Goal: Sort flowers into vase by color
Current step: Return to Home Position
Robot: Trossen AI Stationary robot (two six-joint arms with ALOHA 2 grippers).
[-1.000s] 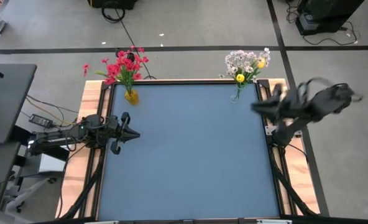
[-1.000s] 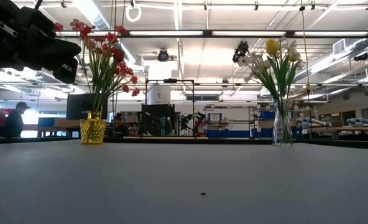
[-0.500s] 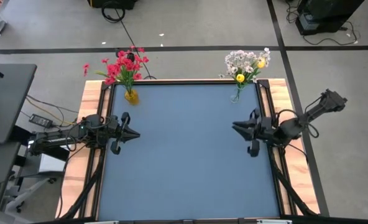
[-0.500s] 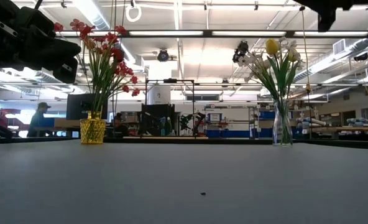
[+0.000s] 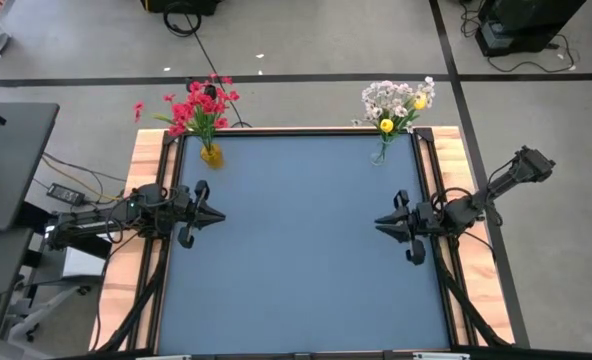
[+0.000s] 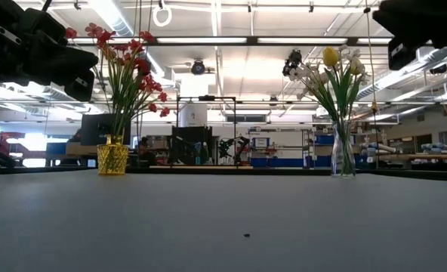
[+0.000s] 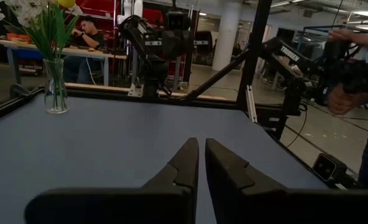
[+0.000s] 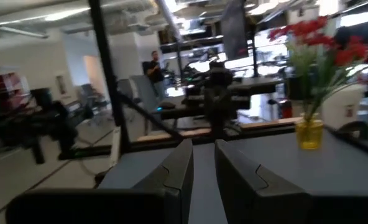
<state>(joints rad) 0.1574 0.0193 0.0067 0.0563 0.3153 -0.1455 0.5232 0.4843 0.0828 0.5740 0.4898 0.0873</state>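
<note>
Blue-grey tabletop [image 5: 306, 240] fills a wooden frame, with an open workshop stretching behind it. At the far left corner a yellow vase [image 5: 211, 155] holds the red flowers [image 5: 198, 105]. Seen level across the surface, their green stems stand upright and fan out a little, blossoms at the top. Nearer, by the left edge, the left pincer [image 5: 216, 216] hangs above the surface and points toward the table's middle. Its fingers [image 7: 185, 165] are clenched to a thin slit, gripping nothing and touching nothing. At the far right corner a clear glass vase [image 5: 381, 152] carries the white blossoms [image 5: 396, 97] and yellow buds [image 5: 386, 125], stems likewise upright and spreading. By the right edge the right pincer [image 5: 381, 223] faces back across the table toward the left one, well apart from it. Its two fingers [image 8: 178, 168] are drawn close with a narrow gap, empty and clear of the surface. White lettering [image 7: 289, 53] on the far arm in the left wrist view is too small to read. A person [image 7: 364, 93] stands just beyond the table's near side.
</note>
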